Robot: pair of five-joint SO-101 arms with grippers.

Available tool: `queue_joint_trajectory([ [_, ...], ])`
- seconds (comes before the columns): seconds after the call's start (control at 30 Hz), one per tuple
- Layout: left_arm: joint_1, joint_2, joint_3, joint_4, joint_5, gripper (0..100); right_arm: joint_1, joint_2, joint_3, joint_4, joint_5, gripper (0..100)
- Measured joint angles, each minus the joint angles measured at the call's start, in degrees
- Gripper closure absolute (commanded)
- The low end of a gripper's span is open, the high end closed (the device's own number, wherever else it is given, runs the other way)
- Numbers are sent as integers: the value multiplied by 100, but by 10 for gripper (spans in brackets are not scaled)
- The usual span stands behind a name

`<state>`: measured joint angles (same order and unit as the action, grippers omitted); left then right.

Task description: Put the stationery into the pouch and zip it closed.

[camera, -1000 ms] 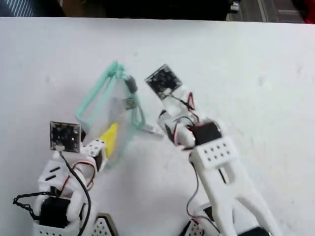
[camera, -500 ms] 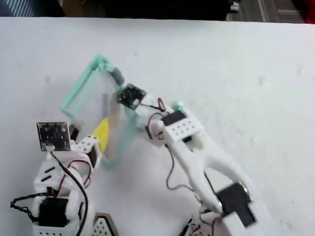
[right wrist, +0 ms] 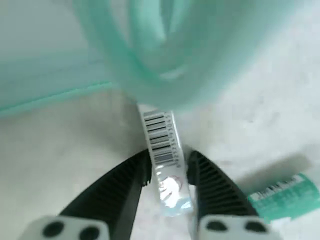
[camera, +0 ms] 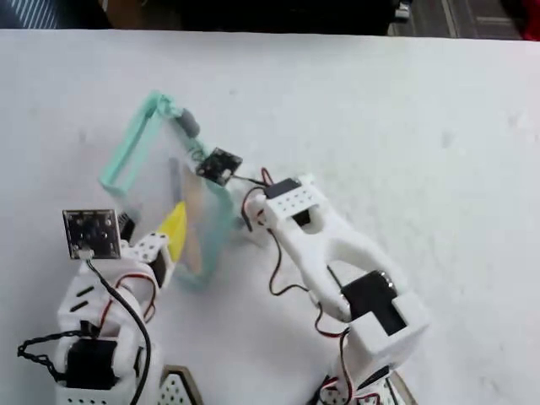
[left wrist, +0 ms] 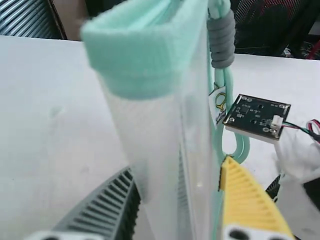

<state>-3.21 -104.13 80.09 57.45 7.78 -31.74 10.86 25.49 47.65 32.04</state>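
A clear pouch [camera: 152, 173] with mint-green trim lies left of the table's centre, a grey zipper tab [camera: 187, 124] at its far corner. My left gripper [camera: 173, 232] is shut on the pouch's near end. In the left wrist view the grey and yellow fingers clamp the pouch [left wrist: 150, 115] on both sides, with the gripper [left wrist: 177, 172] close to the lens. My right arm [camera: 291, 207] sits against the pouch's right edge. My right gripper [right wrist: 169, 157] is shut on a slim clear barcoded piece [right wrist: 161, 137] just below the green trim [right wrist: 150, 75].
A small green-printed item [right wrist: 282, 197] lies on the table beside my right gripper, and is hidden by the right arm in the high view. The white table [camera: 422, 126] is open to the right and far side.
My right arm swung left and stretched forward up to the pouch's edge. The pouch shifted and turned left and away. My left gripper drew slightly left, still holding the pouch.
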Motion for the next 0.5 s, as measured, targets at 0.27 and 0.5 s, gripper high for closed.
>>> queue_joint_trajectory([
  [0.27, 0, 0, 0, 0, 0, 752, 62, -1301, 9, 1002, 0, 981],
  [0.5, 0, 0, 0, 0, 0, 752, 62, -3824, 9, 1987, 0, 981],
])
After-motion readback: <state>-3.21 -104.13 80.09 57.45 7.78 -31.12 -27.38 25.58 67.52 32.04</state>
